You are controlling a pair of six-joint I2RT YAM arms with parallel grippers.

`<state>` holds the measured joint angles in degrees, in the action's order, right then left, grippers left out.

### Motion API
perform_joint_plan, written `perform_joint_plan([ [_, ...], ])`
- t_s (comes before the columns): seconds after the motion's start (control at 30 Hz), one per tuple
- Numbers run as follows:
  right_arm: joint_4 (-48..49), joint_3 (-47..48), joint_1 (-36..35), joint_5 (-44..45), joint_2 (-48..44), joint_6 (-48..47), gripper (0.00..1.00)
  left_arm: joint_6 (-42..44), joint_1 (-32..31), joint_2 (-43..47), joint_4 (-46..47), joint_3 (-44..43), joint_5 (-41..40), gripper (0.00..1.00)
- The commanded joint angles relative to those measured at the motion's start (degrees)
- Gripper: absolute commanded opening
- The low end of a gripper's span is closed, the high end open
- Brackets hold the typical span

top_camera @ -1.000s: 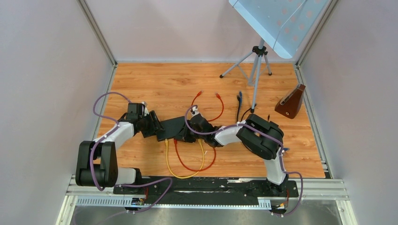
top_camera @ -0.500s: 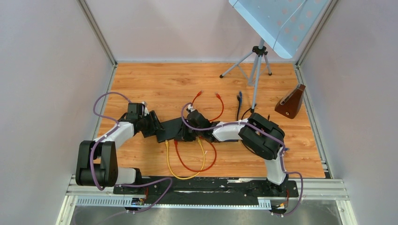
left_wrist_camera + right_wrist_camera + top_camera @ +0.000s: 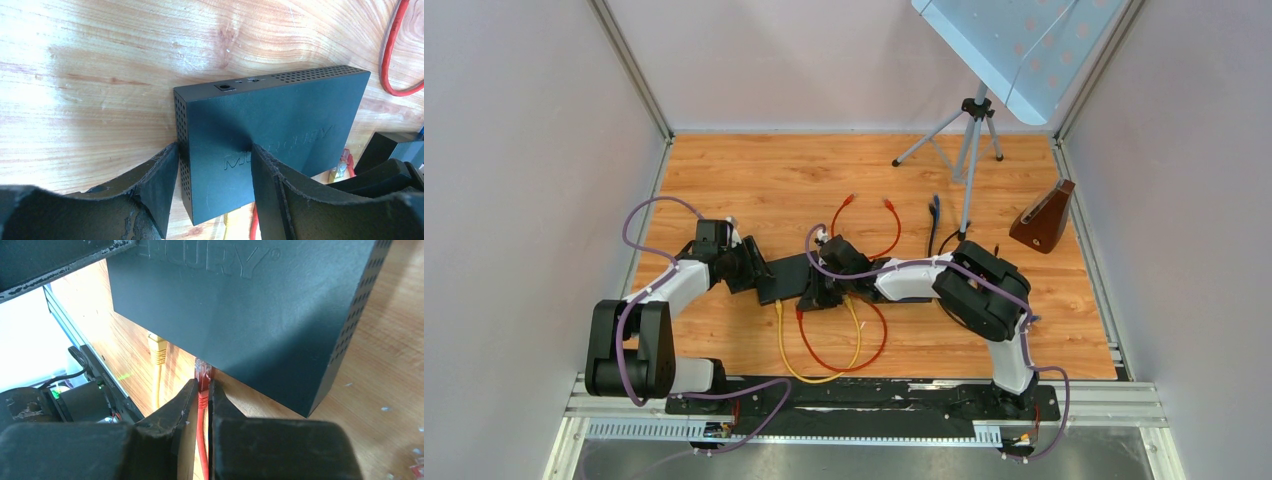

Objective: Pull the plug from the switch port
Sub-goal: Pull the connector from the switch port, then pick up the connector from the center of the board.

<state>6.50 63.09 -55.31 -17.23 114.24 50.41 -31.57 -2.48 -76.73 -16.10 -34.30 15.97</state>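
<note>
Since a second ago the right arm's wrist has swung a little left, and the right hand [image 3: 822,293] has drawn slightly nearer, still by the near edge of the switch [image 3: 786,275]. The left arm hasn't shifted. Switch is mid-bench [image 3: 754,180], flat, logo face up, ports along the near edge. Left hand [image 3: 215,165] holds the switch's left end. One of its fingers [image 3: 162,182] is against the vented end face, the other lies on the logo face. Right hand [image 3: 201,390] is almost closed, jaws narrow, pinching the red plug [image 3: 202,372] right at its back end where the red cable [image 3: 200,440] leaves it. Red plug is out of its port, just off the near edge. The red cable [image 3: 824,361] loops near and right across the bench. The yellow plug [image 3: 158,347] is in a port just left of the red one, untouched, and the yellow cable [image 3: 786,350] loops near beside the red one. Far of the switch lies a loose second red cable [image 3: 894,238], both ends free, with a blue cable [image 3: 934,215] to its right. A tripod [image 3: 969,140] stands far right, with a brown wedge-shaped block [image 3: 1044,220] at the right edge.
</note>
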Motion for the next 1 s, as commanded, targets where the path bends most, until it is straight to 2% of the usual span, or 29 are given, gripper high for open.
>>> perform_joint_plan([
  [0.0,-3.65,2.38,0.64,2.42,-1.46,-4.03,0.03,0.38,0.01,-0.20,-0.45,-0.25,-0.79,0.63],
  [0.07,-5.96,3.81,1.27,2.60,-2.00,-7.65,0.20,0.58,0.02,0.68,-1.00,-0.36,-0.84,0.63],
  [0.1,-10.34,5.13,1.60,1.67,-3.33,-11.78,0.37,0.52,-0.06,2.69,-1.54,-0.33,-0.94,0.65],
  [0.2,-11.08,3.05,1.37,0.79,-6.77,-14.41,0.50,0.16,-0.01,4.83,-2.09,-0.32,-1.15,0.67],
  [0.6,-20.76,-2.00,-7.10,-0.79,-15.67,-27.04,0.44,-1.66,-0.03,16.84,-7.51,-1.19,-6.72,0.78],
  [0.87,-24.97,-1.24,-13.58,1.91,-13.34,-28.79,0.41,-3.26,-0.02,23.84,-9.03,-0.24,-10.23,0.93],
  [0.97,-26.23,-0.78,-15.14,3.27,-11.85,-29.13,0.40,-3.23,0.01,25.27,-10.11,-0.40,-11.63,0.96],
])
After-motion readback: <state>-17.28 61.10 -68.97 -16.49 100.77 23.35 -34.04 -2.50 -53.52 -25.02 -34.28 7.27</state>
